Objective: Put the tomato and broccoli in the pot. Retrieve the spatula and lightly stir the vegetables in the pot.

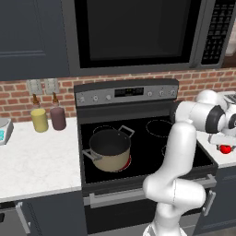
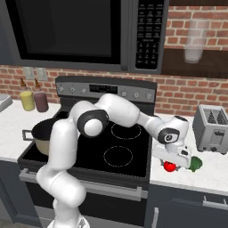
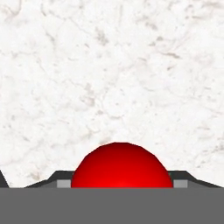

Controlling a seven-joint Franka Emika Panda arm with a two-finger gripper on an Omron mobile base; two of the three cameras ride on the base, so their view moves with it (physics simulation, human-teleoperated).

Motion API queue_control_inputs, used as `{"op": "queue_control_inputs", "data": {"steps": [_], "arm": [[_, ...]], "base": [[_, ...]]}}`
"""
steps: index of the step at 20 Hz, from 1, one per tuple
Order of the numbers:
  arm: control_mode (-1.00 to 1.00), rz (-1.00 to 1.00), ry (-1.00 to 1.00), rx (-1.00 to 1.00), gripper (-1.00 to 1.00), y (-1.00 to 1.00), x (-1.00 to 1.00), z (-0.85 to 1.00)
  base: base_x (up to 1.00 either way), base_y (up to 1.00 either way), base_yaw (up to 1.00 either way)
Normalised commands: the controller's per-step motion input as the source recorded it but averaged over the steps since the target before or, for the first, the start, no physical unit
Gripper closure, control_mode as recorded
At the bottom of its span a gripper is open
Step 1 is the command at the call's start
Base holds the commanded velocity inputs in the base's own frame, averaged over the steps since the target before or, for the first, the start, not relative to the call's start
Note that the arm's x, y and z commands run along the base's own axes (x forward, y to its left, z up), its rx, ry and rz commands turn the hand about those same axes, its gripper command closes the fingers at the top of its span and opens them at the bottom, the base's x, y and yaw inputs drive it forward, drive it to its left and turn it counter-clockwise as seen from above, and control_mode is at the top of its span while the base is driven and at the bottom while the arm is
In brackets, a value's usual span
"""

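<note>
My gripper (image 2: 170,164) sits low over the round, slippery tomato (image 2: 169,167), fingers either side, but I can't tell if it's holding.

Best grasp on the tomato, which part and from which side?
Across its widest middle, coming straight down from above. The tomato is a small smooth ball lying on the counter, so a pinch off the middle would probably slip. The hand already sits over it, a finger on either side; the broccoli lies close beside it, so keep the fingers clear of that.
</note>
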Motion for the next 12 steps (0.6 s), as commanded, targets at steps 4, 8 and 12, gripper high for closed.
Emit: {"op": "queue_control_inputs", "data": {"steps": [4,8,12], "arm": [[-1.00,0.00,0.00,-0.02,1.00,0.00,-0.05,-0.03],[-1.00,0.00,-0.05,0.02,1.00,0.07,-0.36,0.32],[-1.00,0.00,-0.21,0.00,1.00,0.65,-0.44,0.98]], "base": [[0.00,0.00,0.00],[0.00,0.00,0.00],[0.00,0.00,0.00]]}}
